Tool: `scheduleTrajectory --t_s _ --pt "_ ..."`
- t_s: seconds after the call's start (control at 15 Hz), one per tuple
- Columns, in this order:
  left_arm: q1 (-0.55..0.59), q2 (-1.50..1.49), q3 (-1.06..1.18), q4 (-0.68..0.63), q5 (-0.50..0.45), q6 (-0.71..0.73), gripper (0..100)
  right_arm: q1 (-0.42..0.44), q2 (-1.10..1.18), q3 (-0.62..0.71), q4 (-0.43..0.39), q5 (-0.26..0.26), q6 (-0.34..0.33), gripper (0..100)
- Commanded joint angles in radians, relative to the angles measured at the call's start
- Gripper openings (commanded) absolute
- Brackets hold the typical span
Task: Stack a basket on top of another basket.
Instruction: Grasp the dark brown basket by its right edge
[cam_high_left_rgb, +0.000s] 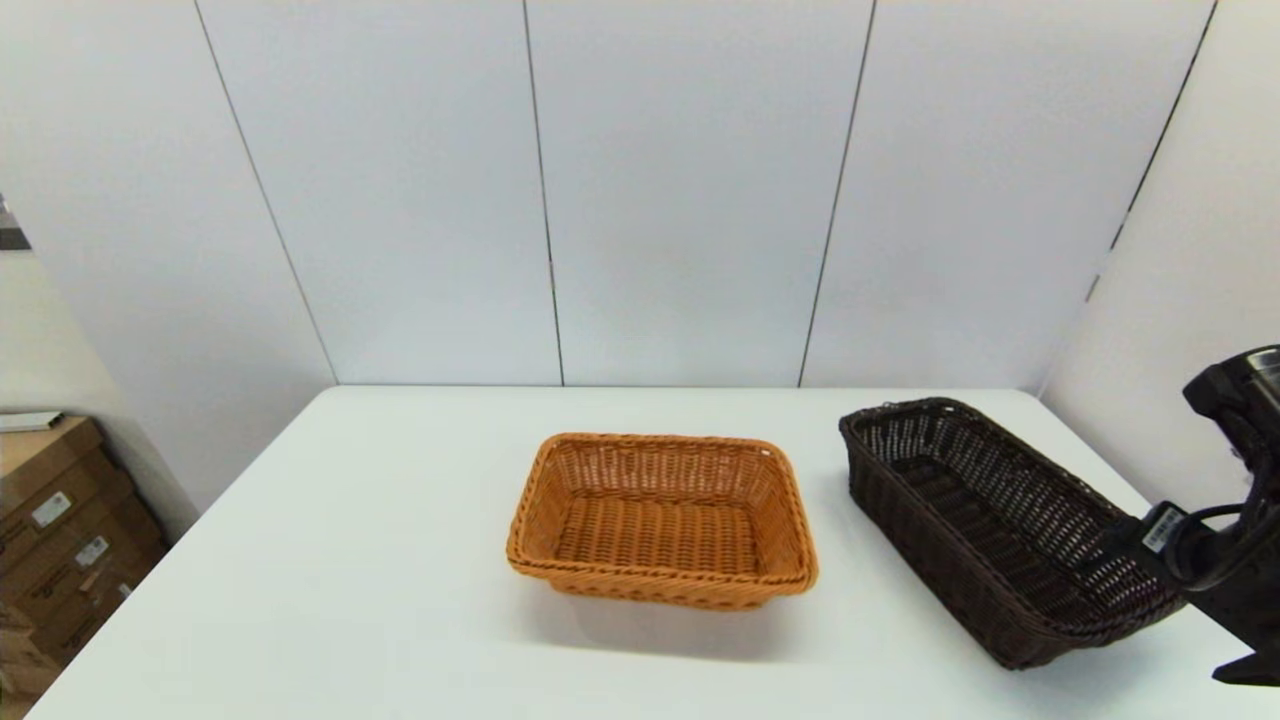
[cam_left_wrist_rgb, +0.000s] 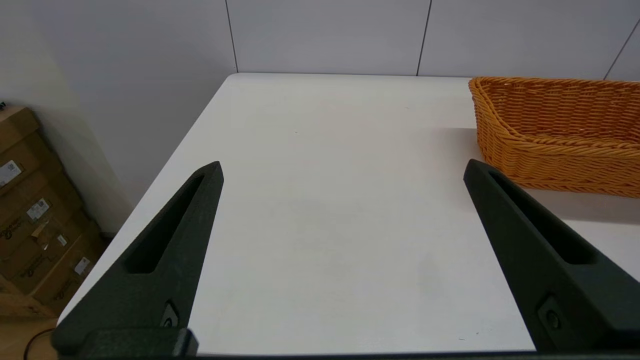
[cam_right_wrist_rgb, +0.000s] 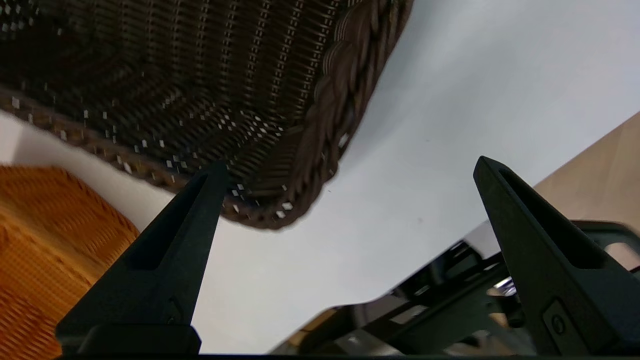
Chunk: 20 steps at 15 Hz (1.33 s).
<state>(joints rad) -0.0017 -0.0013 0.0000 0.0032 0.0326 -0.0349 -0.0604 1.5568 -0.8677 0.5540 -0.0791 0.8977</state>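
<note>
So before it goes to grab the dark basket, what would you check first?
1. Right hand open: ok, fingers spread.
2. Right hand closed on the dark basket: not ok, only near its corner.
3. Orange basket empty: ok.
4. Orange basket upright on the table: ok.
5. Baskets apart: ok, a gap shows between them.
6. Left hand out of the way: ok, open over bare table.

Light is bright, even and diffuse — seemingly from overhead, with no glare on the white table (cam_high_left_rgb: 350, 560). The orange-tan basket (cam_high_left_rgb: 662, 518) casts a soft shadow toward the near edge. In the right wrist view the dark brown basket (cam_right_wrist_rgb: 210, 95) is distinct enough to show its weave — only the clutter beneath blurs. The left wrist view is crisp throughout.
</note>
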Motion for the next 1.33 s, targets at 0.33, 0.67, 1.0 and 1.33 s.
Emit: scheduleTrajectory --t_s 0.33,0.67,1.0,1.33 --pt "0.0 0.0 0.0 0.0 0.0 0.0 100 -0.01 0.178 -0.013 -0.043 -0.007 0.06 100" --pt "0.0 0.0 0.0 0.0 0.0 0.0 100 -0.012 0.252 -0.004 -0.092 -0.019 0.095 100" --pt "0.0 0.0 0.0 0.0 0.0 -0.002 100 -0.05 0.286 0.001 -0.134 -0.019 0.095 100" --pt "0.0 0.0 0.0 0.0 0.0 -0.002 100 -0.062 0.295 0.007 -0.137 -0.019 0.096 100"
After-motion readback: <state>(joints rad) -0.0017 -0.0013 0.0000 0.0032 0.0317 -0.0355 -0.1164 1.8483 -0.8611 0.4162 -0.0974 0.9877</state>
